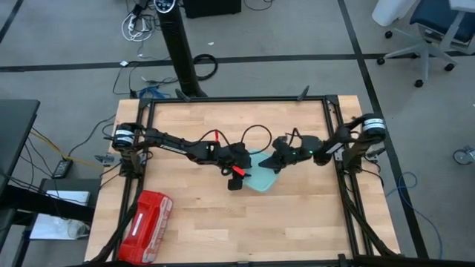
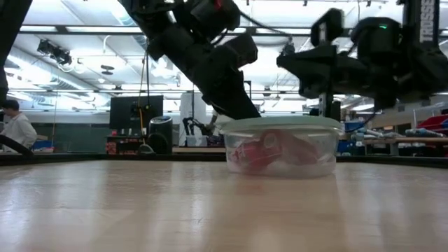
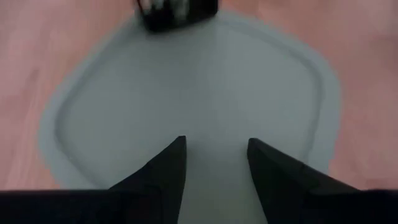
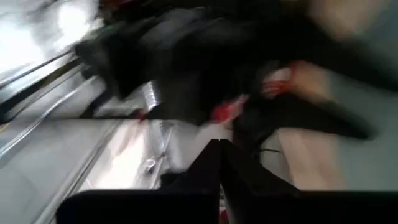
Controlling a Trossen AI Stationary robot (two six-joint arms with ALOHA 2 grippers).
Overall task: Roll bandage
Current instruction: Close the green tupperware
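Note:
A clear tub (image 2: 280,157) with a pale green lid (image 1: 261,180) stands mid-table. Through its wall I see dusky pink-red fabric, the bandage (image 2: 269,150), lying inside. My left gripper (image 3: 216,142) is open and slants down over the lid (image 3: 205,81), near the lid's left edge (image 1: 245,175). My right gripper (image 1: 276,163) is shut and empty. It hangs level just above the tub's far right side (image 2: 290,61), and its closed fingers show in its own wrist view (image 4: 221,149). My left gripper's open fingertips (image 3: 177,149) stand just over the lid's top, coming slantwise from the table's left. I cannot tell whether they touch the lid.
A glossy red plastic case (image 1: 146,226) lies at the table's near left corner. Bare wood lies between the tub and the near edge (image 1: 282,230). The black frame rails (image 1: 237,100) run around the table. A person sits far off in the room (image 2: 14,129).

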